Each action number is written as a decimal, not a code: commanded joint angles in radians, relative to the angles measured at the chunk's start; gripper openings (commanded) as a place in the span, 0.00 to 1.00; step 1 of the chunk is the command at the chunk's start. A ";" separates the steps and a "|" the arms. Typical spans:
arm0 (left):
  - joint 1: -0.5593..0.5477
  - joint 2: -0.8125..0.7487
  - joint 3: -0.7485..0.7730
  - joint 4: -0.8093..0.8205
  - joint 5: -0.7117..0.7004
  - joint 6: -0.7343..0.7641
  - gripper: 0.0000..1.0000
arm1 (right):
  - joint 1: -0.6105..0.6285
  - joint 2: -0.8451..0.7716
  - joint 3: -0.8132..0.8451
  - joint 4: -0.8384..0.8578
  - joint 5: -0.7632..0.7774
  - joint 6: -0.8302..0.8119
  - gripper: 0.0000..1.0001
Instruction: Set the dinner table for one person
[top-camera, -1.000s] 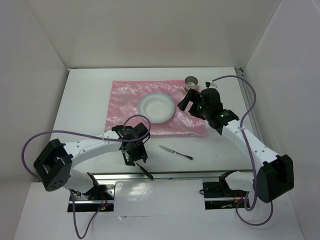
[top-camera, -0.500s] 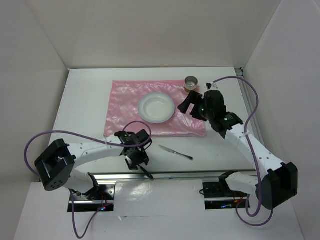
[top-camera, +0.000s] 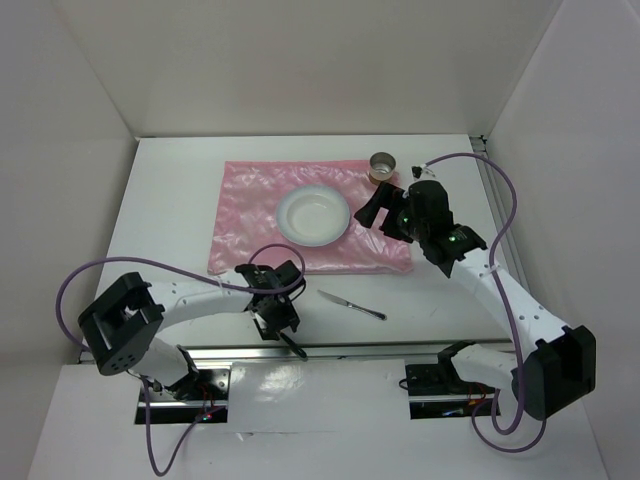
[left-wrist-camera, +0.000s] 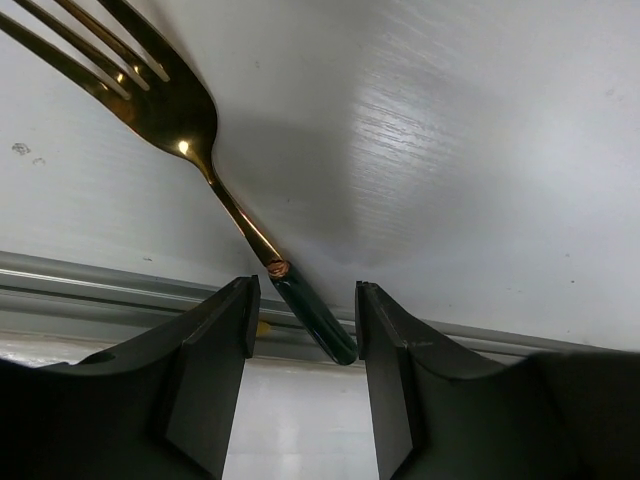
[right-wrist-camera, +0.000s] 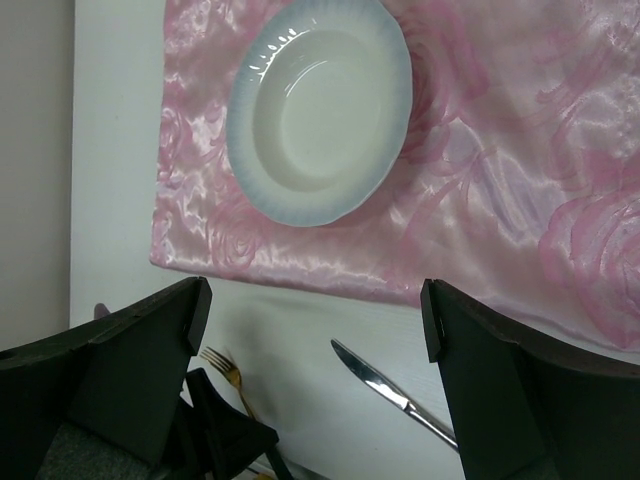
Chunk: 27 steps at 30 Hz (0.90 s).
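The dinner table (top-camera: 170, 200) lies under both your arms, its railed near edge running left to right. At that rail your left gripper (left-wrist-camera: 305, 300) stands parted around the fork's (left-wrist-camera: 190, 120) dark handle, gripping nothing. The fork's tines are hidden from above and show only in the wrist views. Your right gripper (right-wrist-camera: 315, 295) is spread wide and empty over the pink mat (right-wrist-camera: 500, 150).

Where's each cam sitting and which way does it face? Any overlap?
Top external: fixed above, behind the bases, facing down on the table; left arm and right arm whole.
Left wrist: low, facing the near rail; left pincer open astride the fork handle.
Right wrist: high, facing down on bowl, mat, knife; right pincer open.
Shared: both wrist views show the fork.
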 joint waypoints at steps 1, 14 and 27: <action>0.016 0.010 -0.019 0.018 0.019 -0.024 0.59 | -0.001 -0.036 0.002 0.006 -0.005 -0.006 0.99; 0.038 0.039 0.001 0.017 0.011 0.000 0.12 | -0.001 -0.045 -0.007 -0.006 -0.005 -0.006 0.99; 0.018 -0.280 0.111 -0.305 -0.156 -0.052 0.00 | -0.040 -0.063 0.042 -0.049 0.009 -0.041 0.99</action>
